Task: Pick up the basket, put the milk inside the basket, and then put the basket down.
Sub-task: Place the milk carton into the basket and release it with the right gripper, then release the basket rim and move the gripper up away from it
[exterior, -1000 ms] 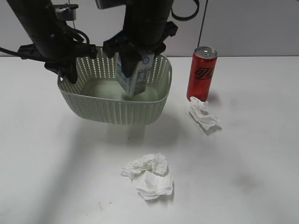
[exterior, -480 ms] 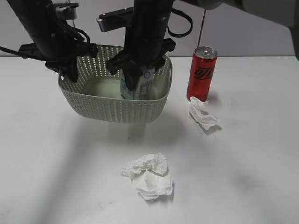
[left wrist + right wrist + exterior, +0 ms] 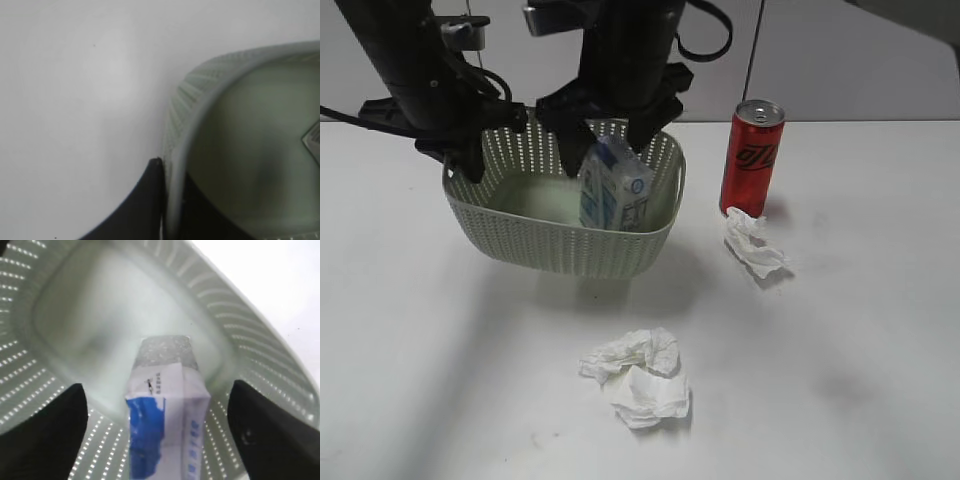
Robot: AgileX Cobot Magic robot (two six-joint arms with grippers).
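The pale green basket (image 3: 565, 245) hangs a little above the white table, with its shadow beneath it. My left gripper (image 3: 470, 150) is shut on the basket's left rim; in the left wrist view its fingers (image 3: 170, 200) clamp the basket wall (image 3: 200, 95) from both sides. The white and blue milk carton (image 3: 615, 195) stands inside the basket, leaning to the right. My right gripper (image 3: 610, 135) is open just above the carton. In the right wrist view its fingers (image 3: 160, 440) are spread wide on either side of the milk (image 3: 165, 405), not touching it.
A tall red can (image 3: 752, 158) stands to the right of the basket, with a crumpled tissue (image 3: 755, 245) in front of it. Two more crumpled tissues (image 3: 638, 378) lie on the table in front of the basket.
My right gripper has opened, let go of the milk and moved down a little. The carton now rests in the basket, tipped to the right. The left gripper still holds the basket.
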